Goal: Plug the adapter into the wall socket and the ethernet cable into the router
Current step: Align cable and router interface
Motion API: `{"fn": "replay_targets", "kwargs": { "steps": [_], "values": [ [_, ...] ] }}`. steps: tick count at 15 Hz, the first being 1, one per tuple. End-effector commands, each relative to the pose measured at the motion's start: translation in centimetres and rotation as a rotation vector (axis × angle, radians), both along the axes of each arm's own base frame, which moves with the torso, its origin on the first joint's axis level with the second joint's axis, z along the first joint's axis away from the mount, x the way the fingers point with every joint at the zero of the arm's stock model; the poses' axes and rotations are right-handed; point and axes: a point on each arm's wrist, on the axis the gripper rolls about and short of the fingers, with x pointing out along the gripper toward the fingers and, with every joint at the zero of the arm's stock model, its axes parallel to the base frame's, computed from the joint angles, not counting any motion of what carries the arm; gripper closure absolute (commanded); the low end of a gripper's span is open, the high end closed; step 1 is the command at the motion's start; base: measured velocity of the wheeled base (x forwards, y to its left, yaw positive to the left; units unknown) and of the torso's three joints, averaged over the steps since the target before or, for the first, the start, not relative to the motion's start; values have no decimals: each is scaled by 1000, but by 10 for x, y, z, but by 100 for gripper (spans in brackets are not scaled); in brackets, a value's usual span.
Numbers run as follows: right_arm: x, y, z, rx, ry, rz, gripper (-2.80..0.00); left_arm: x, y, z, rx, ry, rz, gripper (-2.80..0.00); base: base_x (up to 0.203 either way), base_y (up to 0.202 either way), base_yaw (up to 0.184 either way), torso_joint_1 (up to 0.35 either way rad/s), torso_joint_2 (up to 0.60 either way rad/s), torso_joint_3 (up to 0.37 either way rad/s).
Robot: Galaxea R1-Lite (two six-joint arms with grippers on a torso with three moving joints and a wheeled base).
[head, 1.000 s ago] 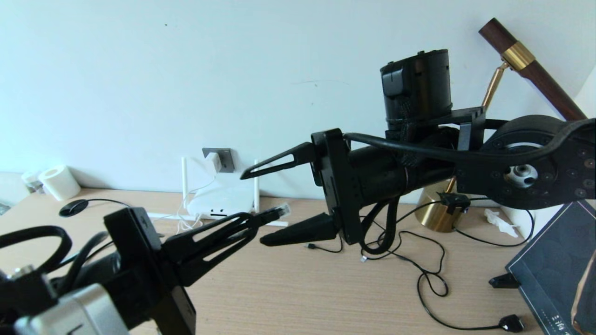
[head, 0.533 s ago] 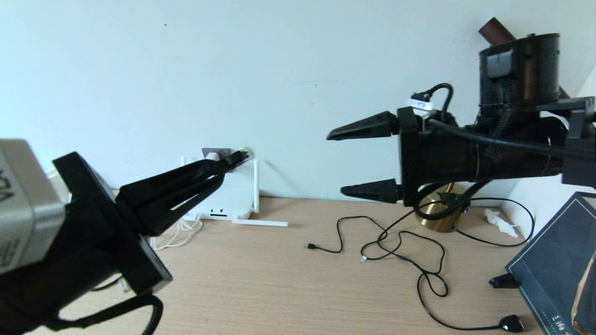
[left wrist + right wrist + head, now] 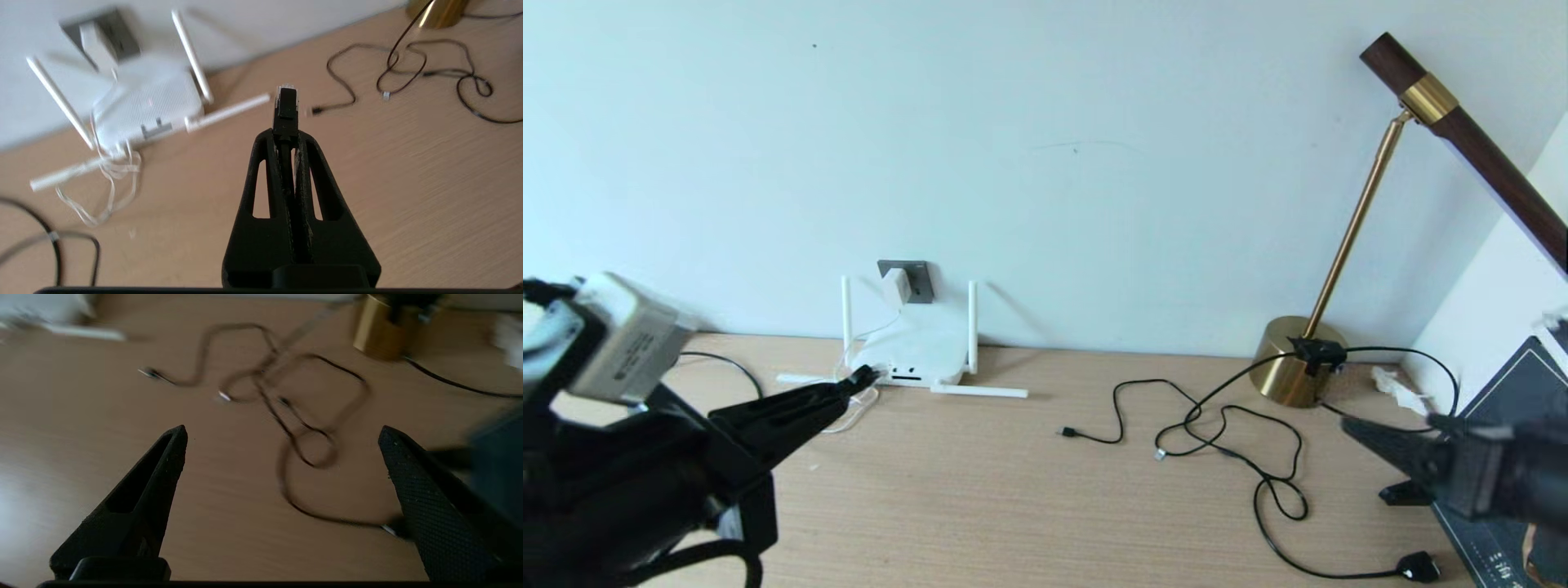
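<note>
With the adapter [image 3: 895, 287] already in the wall socket [image 3: 916, 279], I worry my left gripper [image 3: 287, 122], fingers clamped on the ethernet cable [image 3: 285, 107] plug short of the router [image 3: 913, 353], jams it crooked; right gripper [image 3: 282, 437] fingers apart.

Black left tool [image 3: 287, 134] with slotted triangular fingers; right tool [image 3: 282, 435] has textured black fingers.

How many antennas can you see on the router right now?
4. Two stand upright at the router's back corners, left and right. Two lie flat on the desk, out to the left and right.
</note>
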Motion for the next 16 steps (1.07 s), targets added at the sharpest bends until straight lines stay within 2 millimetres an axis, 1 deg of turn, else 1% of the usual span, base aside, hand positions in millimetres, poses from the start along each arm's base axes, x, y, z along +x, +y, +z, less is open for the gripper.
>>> {"fn": "replay_targets", "kwargs": {
  "steps": [1, 2, 4, 5, 7, 8, 10, 11, 13, 14, 15, 16],
  "values": [
    [-48, -28, -26, -75, -73, -41, -280, 7, -1, -22, 2, 96, 37, 0, 0, 0, 0, 0, 0, 0],
    [-64, -37, -45, -108, -73, -74, -280, 7, 1, -27, -2, 119, 49, 0, 0, 0, 0, 0, 0, 0],
    [-92, -49, -82, -168, -75, -126, -280, 10, 12, -26, -17, 113, 120, 0, 0, 0, 0, 0, 0, 0],
    [-101, -52, -90, -187, -89, -139, -280, 10, 15, -25, -34, 111, 140, 0, 0, 0, 0, 0, 0, 0],
    [-119, -58, -98, -215, -125, -135, -280, 8, 16, -34, -28, 138, 140, 0, 0, 0, 0, 0, 0, 0],
    [-125, -59, -100, -235, -122, -133, -280, 4, 18, -35, -33, 136, 143, 0, 0, 0, 0, 0, 0, 0],
    [-129, -60, -103, -290, -99, -156, -280, -3, 22, -48, -38, 175, 150, 0, 0, 0, 0, 0, 0, 0],
    [-132, -60, -103, -294, -135, -165, -280, -6, 23, -51, -36, 180, 148, 0, 0, 0, 0, 0, 0, 0],
    [-129, -60, -99, -275, -236, -203, -280, -10, 24, -47, -46, 153, 137, 0, 0, 0, 0, 0, 0, 0],
    [-129, -60, -100, -274, -231, -192, -280, -8, 23, -41, -45, 133, 133, 0, 0, 0, 0, 0, 0, 0],
    [-131, -60, -104, -287, -167, -161, -280, -4, 21, -36, -42, 125, 129, 0, 0, 0, 0, 0, 0, 0],
    [-132, -59, -104, -299, -105, -145, -280, 3, 17, -35, -25, 134, 123, 0, 0, 0, 0, 0, 0, 0]
  ]
}}
